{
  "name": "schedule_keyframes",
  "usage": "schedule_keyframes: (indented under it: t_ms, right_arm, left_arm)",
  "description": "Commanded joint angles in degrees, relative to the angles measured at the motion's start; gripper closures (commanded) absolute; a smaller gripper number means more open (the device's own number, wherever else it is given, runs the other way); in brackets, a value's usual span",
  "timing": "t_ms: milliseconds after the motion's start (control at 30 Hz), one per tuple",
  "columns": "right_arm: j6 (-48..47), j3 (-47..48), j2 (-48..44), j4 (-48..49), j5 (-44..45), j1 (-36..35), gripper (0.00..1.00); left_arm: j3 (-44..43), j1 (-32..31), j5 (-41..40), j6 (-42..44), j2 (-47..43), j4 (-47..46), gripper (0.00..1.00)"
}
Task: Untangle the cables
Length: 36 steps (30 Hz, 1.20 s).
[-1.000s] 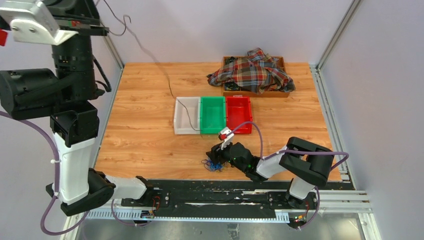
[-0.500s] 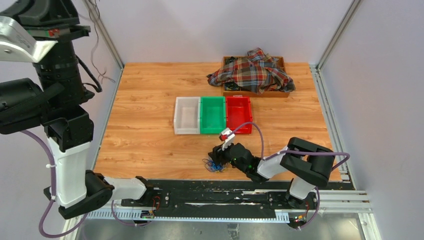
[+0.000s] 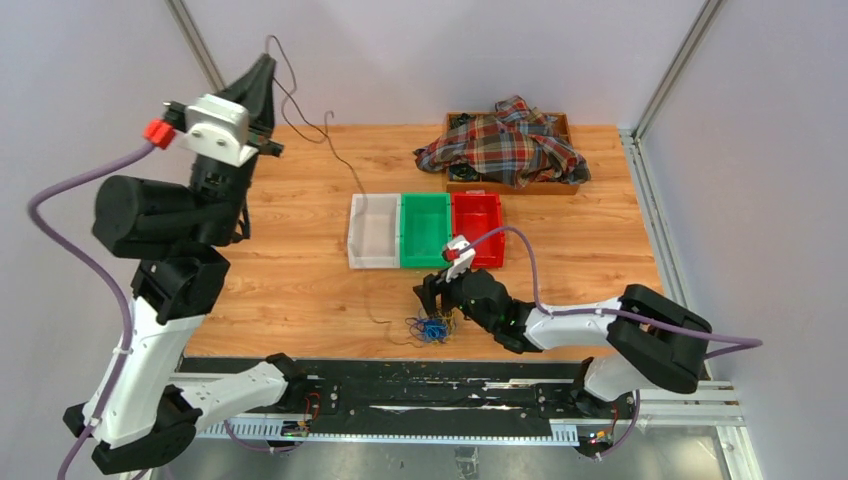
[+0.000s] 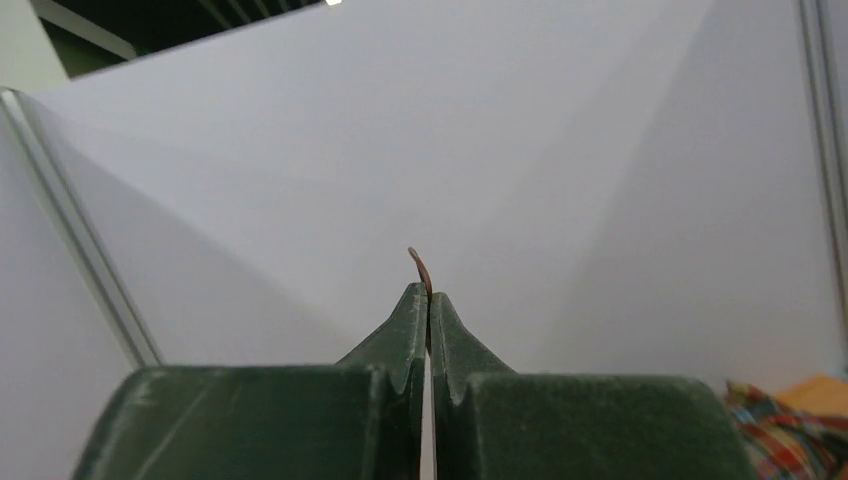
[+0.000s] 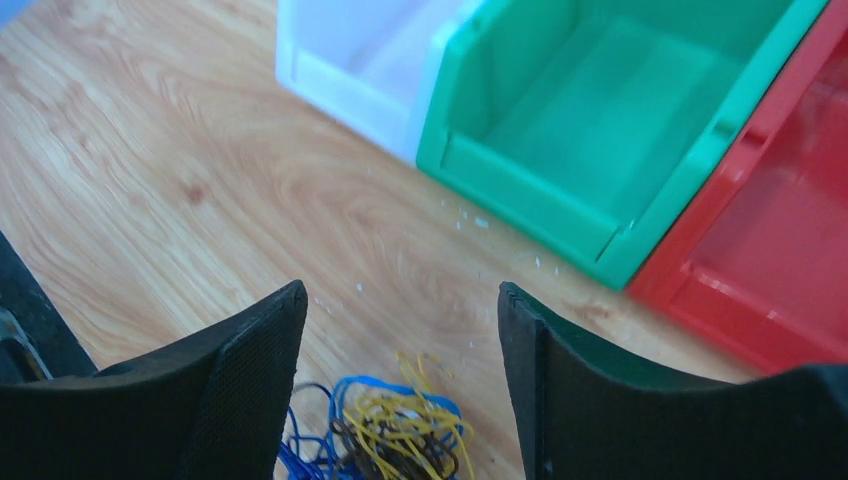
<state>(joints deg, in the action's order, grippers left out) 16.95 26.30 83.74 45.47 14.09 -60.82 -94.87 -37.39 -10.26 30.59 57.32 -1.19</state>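
A tangle of blue, yellow and dark brown cables lies on the wooden table near its front edge. It also shows in the right wrist view. My right gripper hovers just above and behind it, open and empty, its jaws wide apart. My left gripper is raised high over the table's back left corner and is shut on one thin dark brown cable. That cable runs down across the table toward the tangle. Its end pokes out between the shut fingertips.
White, green and red bins stand side by side mid-table, just behind the right gripper. A plaid shirt covers a wooden box at the back. A black rail runs along the near edge.
My left arm has swung in from the far left to above the table's back left, carrying the brown cable. My right arm has risen a little over the tangle.
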Motion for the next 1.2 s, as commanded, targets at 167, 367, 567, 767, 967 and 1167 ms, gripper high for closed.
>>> schedule_keyframes:
  t_ms: [167, 367, 567, 767, 967, 1167]
  right_arm:
    - [-1.8, 4.8, -8.1, -8.1, 4.2, 1.7, 0.29]
    - [-1.9, 4.6, -10.1, -8.9, 4.3, 2.8, 0.3]
    - [0.1, 3.5, -11.1, -10.0, 4.6, 4.9, 0.3]
    - [1.4, 2.3, -11.8, -10.5, 5.2, 5.9, 0.31]
    - [1.3, 2.1, -13.2, -11.5, 5.5, 6.0, 0.31]
    - [1.4, 1.2, -15.0, -11.8, 5.9, 6.0, 0.31]
  left_arm:
    - [6.9, -0.4, 3.7, -5.9, 0.1, 1.7, 1.0]
    - [3.9, -0.4, 3.8, -6.0, 3.4, 1.3, 1.0]
    - [1.8, -0.4, 3.6, -3.6, 5.3, 1.1, 1.0]
    - [6.6, -0.4, 6.5, 2.9, 4.7, 0.9, 1.0]
    - [11.5, -0.4, 5.0, 7.4, 5.7, -1.2, 0.99]
    - [10.3, -0.4, 7.2, 9.4, 7.6, -2.8, 1.0]
